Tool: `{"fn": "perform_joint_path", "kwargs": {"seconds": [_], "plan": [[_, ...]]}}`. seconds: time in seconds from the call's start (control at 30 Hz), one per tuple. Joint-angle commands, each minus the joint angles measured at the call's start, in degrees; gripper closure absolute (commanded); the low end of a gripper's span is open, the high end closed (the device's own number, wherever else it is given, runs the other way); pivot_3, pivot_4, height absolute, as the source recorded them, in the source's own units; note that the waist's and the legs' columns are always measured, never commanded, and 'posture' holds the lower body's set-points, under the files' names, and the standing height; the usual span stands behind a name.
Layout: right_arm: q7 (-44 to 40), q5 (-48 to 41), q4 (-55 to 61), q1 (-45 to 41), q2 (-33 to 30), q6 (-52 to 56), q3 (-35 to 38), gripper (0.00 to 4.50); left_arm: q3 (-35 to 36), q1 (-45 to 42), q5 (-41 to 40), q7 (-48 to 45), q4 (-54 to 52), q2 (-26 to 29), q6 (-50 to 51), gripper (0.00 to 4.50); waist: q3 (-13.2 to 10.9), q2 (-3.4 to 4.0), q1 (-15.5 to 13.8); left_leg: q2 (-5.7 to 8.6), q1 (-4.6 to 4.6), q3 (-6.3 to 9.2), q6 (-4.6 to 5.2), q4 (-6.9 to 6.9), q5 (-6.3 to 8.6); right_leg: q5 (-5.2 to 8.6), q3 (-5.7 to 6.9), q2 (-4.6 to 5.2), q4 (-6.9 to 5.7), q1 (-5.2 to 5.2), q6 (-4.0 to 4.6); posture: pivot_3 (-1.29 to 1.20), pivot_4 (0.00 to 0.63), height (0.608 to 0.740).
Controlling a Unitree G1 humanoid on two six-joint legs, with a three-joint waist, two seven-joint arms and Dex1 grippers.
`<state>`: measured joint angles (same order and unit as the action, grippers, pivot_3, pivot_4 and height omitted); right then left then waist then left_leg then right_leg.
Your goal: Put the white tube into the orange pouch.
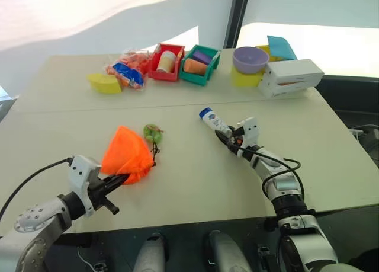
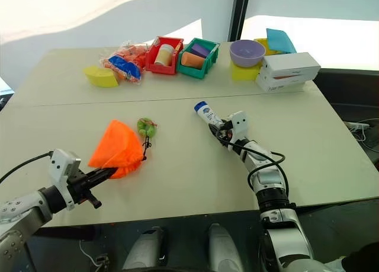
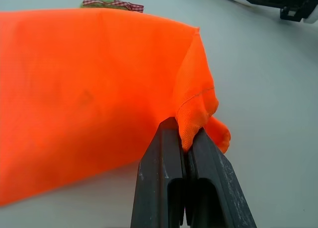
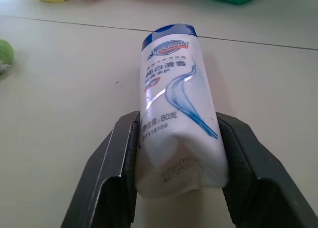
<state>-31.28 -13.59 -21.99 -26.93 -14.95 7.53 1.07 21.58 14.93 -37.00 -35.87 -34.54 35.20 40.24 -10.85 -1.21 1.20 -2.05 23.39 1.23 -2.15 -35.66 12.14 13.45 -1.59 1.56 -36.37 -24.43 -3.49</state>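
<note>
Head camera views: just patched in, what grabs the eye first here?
The orange pouch stands out, near the table's front on the robot's left, a fold pinched in the shut left gripper. Toward the right, the white tube lies on the table between the right gripper's fingers. Coloured bins line the far edge.

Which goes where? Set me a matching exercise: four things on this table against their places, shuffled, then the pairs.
1. white tube
2. orange pouch
3. purple bowl
4. yellow wedge

A. edge pinched in the left gripper
B. far side, next to the white box
C. between the right gripper fingers
D. far left, beside the snack packet

Pairs: 1-C, 2-A, 3-B, 4-D
</note>
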Motion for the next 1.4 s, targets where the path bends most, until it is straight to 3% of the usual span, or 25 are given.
{"fn": "perform_joint_path", "kwargs": {"seconds": [0.03, 0.27, 0.37, 0.57, 0.87, 1.2, 1.4], "plan": [[-6.25, -2.94, 10.82, 3.92, -1.69, 0.42, -1.14, 2.86, 1.25, -1.54, -2.36, 0.57, 0.72, -1.16, -0.68, 4.50, 0.00, 0.00, -0.22, 0.00, 0.01, 0.00, 0.00, 0.01, 0.00, 0.00, 0.00, 0.01, 0.00, 0.00, 0.00, 0.00, 0.150, 0.740], [-21.60, -12.27, 35.87, 16.03, -10.72, 13.76, -8.92, 2.86, 4.34, -4.49, -11.44, 1.35, 3.88, -2.71, 3.57, 4.50, 0.00, 0.01, -0.12, -0.01, 0.01, 0.04, 0.00, 0.00, 0.00, 0.13, 0.02, 0.00, 0.00, 0.00, -0.22, 0.00, 0.150, 0.740], [-23.37, -13.03, 40.37, 17.20, -12.36, 17.37, -12.51, 2.86, 4.96, -4.89, -14.76, 0.48, 5.31, -1.74, 5.41, 4.50, 0.00, 0.00, 0.06, -0.04, -0.03, 0.03, 0.00, 0.00, 0.00, 0.13, 0.02, -0.01, -0.02, 0.00, -0.21, 0.00, 0.150, 0.740], [-21.15, -9.97, 39.82, 15.33, -9.40, 18.34, -17.79, 2.86, 6.34, -6.24, -18.83, -0.08, 9.08, -0.08, 7.32, 4.50, 0.00, -0.01, -0.12, -0.05, 0.00, 0.03, -0.02, -0.06, 0.02, 0.11, 0.04, 0.01, 0.04, -0.03, -0.15, 0.00, 0.150, 0.740], [-19.54, -9.59, 39.14, 14.83, -5.71, 18.01, -18.65, 2.86, 5.56, -5.54, -19.14, -1.79, 8.94, 2.43, 7.20, 4.50, 0.00, -0.02, -0.22, -0.03, 0.10, -0.01, -0.02, 0.02, 0.02, 0.07, 0.04, 0.09, 0.23, -0.05, -0.08, 0.00, 0.150, 0.740], [-21.90, -12.19, 41.62, 14.25, -8.11, 20.74, -17.52, 2.86, -3.02, -11.57, -11.23, -0.92, 6.59, 6.28, 5.60, 4.50, 0.00, -0.01, -0.36, -0.03, 0.10, -0.01, -0.03, 0.02, 0.02, 0.09, 0.04, 0.11, 0.25, -0.05, -0.11, 0.00, 0.150, 0.740], [-21.49, -12.43, 42.31, 14.08, -8.00, 21.35, -17.55, 2.86, -6.78, -17.86, -10.77, 0.46, 4.95, 7.99, 8.76, 4.50, 0.00, -0.01, -0.24, -0.03, 0.10, -0.01, -0.03, 0.04, 0.02, 0.09, 0.04, 0.07, 0.24, -0.06, -0.12, 0.00, 0.150, 0.740]]}}
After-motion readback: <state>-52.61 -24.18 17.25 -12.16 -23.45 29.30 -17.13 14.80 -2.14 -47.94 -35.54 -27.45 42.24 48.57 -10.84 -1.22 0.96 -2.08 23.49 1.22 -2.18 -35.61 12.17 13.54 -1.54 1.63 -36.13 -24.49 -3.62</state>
